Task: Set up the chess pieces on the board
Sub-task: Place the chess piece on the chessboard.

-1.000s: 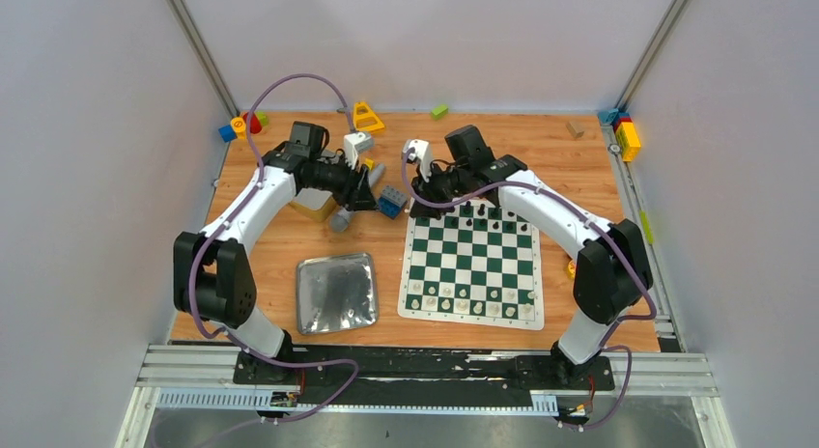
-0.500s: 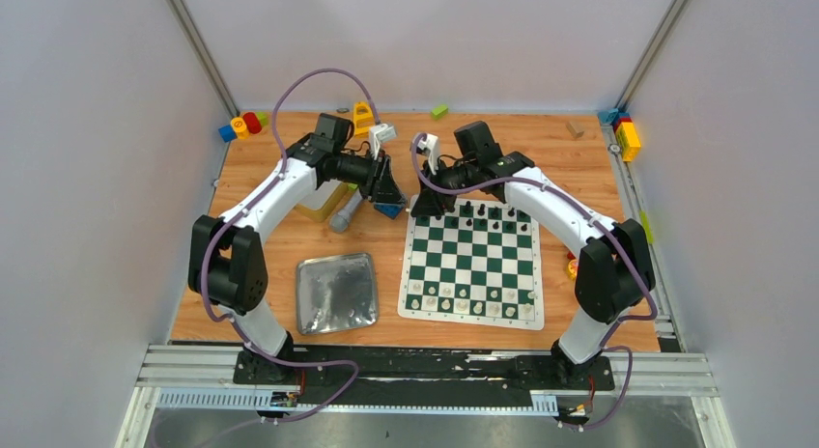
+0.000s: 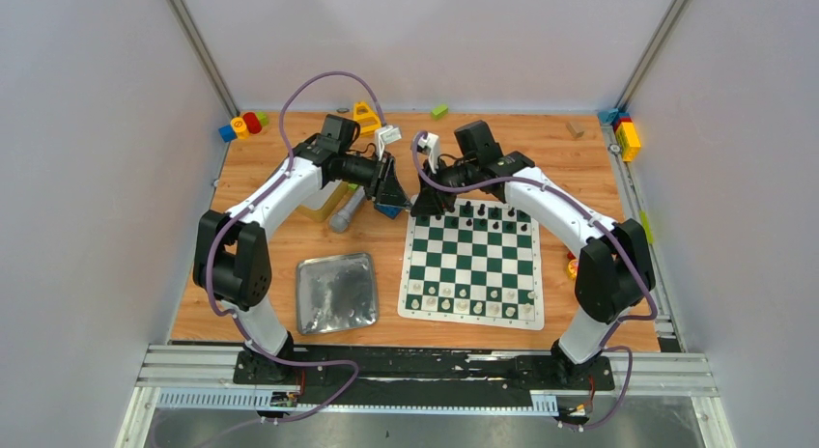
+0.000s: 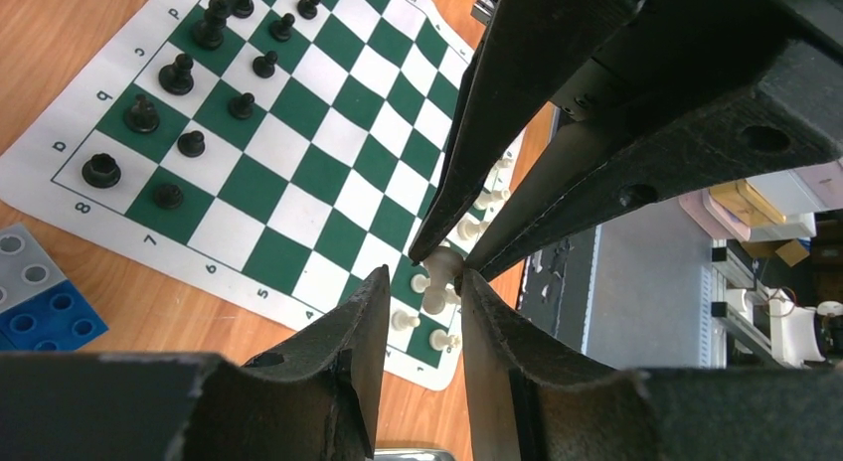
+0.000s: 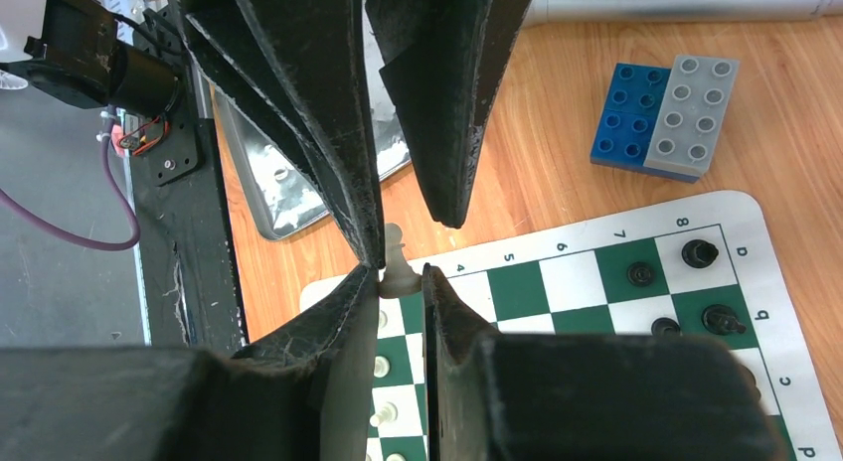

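Observation:
The board [image 3: 471,319] lies right of centre, with black chess pieces [image 3: 480,213] on its far rows and white chess pieces [image 3: 464,303] on its near rows. My two grippers meet above the board's far left corner. My right gripper [image 5: 399,272] is shut on a white chess piece [image 5: 397,265] and holds it off the board. My left gripper [image 4: 425,274] is open, with its fingers on either side of that white piece [image 4: 438,282]. In the top view the left gripper [image 3: 394,192] and right gripper [image 3: 422,199] almost touch.
A silver tray [image 3: 335,292] lies left of the board. A blue and grey block [image 5: 656,118], a grey cylinder [image 3: 345,214] and a yellow box [image 3: 322,203] sit under the left arm. Coloured blocks [image 3: 241,125] lie along the far edge and at the far right [image 3: 626,134].
My left arm has swung right, and its open gripper is now around the white piece in the right gripper. The right gripper has hardly moved.

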You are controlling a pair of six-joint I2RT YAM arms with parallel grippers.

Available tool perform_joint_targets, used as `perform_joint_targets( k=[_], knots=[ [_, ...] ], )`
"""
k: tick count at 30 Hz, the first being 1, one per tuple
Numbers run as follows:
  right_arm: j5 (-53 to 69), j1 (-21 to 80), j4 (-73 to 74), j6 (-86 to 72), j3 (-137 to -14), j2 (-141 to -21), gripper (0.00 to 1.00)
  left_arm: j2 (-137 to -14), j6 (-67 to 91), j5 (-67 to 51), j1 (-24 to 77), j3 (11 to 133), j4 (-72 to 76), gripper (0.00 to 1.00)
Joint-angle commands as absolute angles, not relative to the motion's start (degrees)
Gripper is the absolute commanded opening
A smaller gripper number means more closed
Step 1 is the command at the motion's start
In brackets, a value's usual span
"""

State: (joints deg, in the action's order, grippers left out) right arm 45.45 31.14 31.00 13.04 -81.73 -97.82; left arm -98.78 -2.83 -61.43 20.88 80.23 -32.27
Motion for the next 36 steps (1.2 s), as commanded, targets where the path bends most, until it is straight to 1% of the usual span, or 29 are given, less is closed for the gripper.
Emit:
perform_joint_targets(
  k=[1, 8, 12, 16, 27, 36],
  knots=[
    [45.6, 30.5, 28.3, 12.2, -83.7, -96.0, 0.12, -98.4, -2.2, -63.8, 21.1, 81.7, -31.1, 0.40],
    [45.6, 30.1, 28.0, 12.0, -83.7, -95.7, 0.12, -98.5, -2.6, -64.0, 21.1, 81.4, -31.4, 0.40],
    [46.0, 30.0, 27.9, 11.8, -83.7, -95.8, 0.12, -98.9, -2.6, -64.2, 21.1, 81.6, -31.5, 0.38],
    [46.1, 29.9, 27.8, 11.6, -83.7, -96.0, 0.12, -99.4, -2.5, -64.6, 21.1, 81.9, -31.5, 0.33],
    [46.0, 30.0, 27.7, 11.3, -84.2, -96.2, 0.12, -99.8, -2.9, -65.0, 21.3, 82.0, -31.9, 0.31],
    [46.5, 30.0, 27.6, 10.9, -84.2, -96.8, 0.12, -100.3, -3.0, -65.6, 21.7, 82.7, -32.0, 0.20]
  ],
)
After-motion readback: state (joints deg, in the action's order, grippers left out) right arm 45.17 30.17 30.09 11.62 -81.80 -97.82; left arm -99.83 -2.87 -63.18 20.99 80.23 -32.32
